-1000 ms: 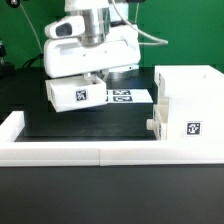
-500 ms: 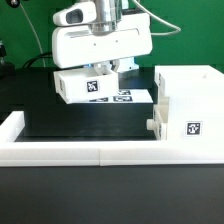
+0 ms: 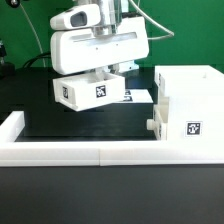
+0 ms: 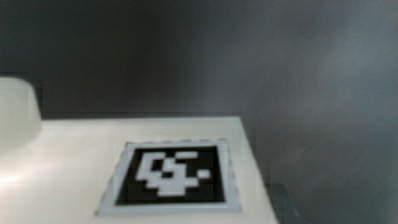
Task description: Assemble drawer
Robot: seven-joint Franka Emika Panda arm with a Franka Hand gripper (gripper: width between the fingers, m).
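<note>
Above the black tabletop [image 3: 60, 120], the gripper [image 3: 98, 72] held a small tray [image 3: 92, 89] clamped and tilted, well apart from the housing [image 3: 188, 110]; carried askew, it risked slipping free or catching the housing's front edge on entry

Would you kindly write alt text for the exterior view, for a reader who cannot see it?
A white robot arm's pincer holds a white tagged tray tilted above a black table. At the exterior view's right stands a taller white tagged housing; a low white wall runs along the front.
</note>
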